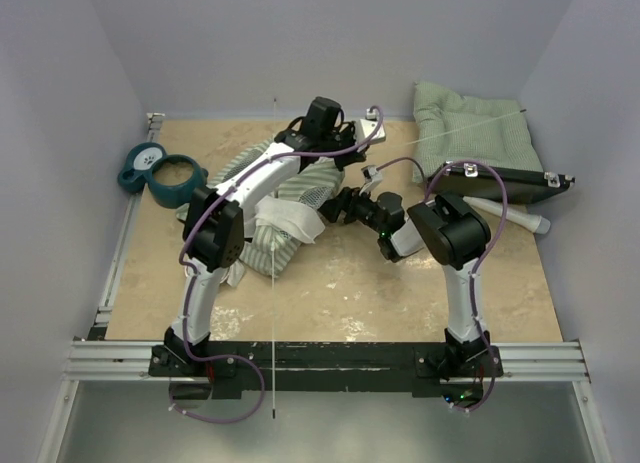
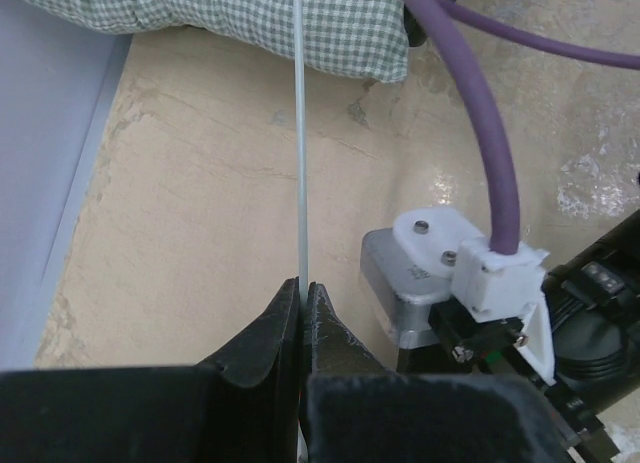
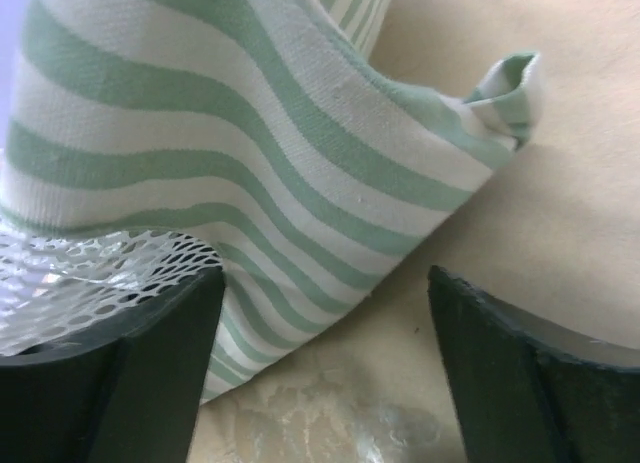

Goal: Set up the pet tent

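Seen from above, a beige, stone-patterned surface (image 1: 340,283) is walled in by pale panels. The pet tent (image 1: 265,245) lies crumpled at centre left, a soft heap of pale green-and-white striped cloth, white mesh and loose white flaps.

At the upper left sits a teal pet dish (image 1: 160,173): a small round with a pale paw mark, joined to a larger ring. What the ring holds cannot be made out.

At the upper right lies a puffy green quilted cushion (image 1: 465,128). Its cover shows as a fine gingham check in the left wrist view. Just below it are a flat black tray (image 1: 505,178) and a white cylinder (image 1: 510,215).

The left claw (image 2: 302,288) is pressed together on a thin, smooth white pole (image 2: 301,133). The pole runs straight up the frame and on across the cushion.

The right claw (image 3: 325,278) stands wide apart, low over the surface. A folded corner of the tent's woven striped fabric (image 3: 250,153) lies between its dark fingers (image 3: 500,353), unpinched. Open white netting (image 3: 90,273) shows at the lower left, by the left finger.

A purple cable (image 2: 490,153) curves into a white clip on a silver bracket (image 2: 400,283).
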